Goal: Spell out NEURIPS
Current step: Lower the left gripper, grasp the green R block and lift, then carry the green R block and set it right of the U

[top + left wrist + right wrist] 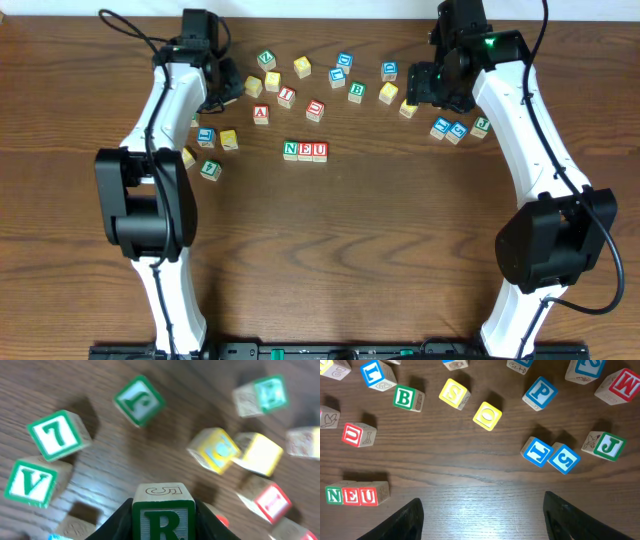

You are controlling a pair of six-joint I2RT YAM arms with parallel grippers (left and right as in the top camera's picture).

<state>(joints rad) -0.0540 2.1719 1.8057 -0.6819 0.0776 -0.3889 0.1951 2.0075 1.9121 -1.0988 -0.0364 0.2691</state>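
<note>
Cubes N (291, 150), E (305, 150) and U (319, 151) sit touching in a row about midway across the worktop (330, 250), among the letters nearest the arms' bases. Farther back, toward the far left corner, the left jaws are closed on the green R cube (163, 520), with loose cubes scattered around. Toward the far right corner, the right jaws hang spread wide with nothing between them. Beyond them, a blue P cube (539, 393) and a yellow S cube (454, 392) lie apart, nearer the far edge
</note>
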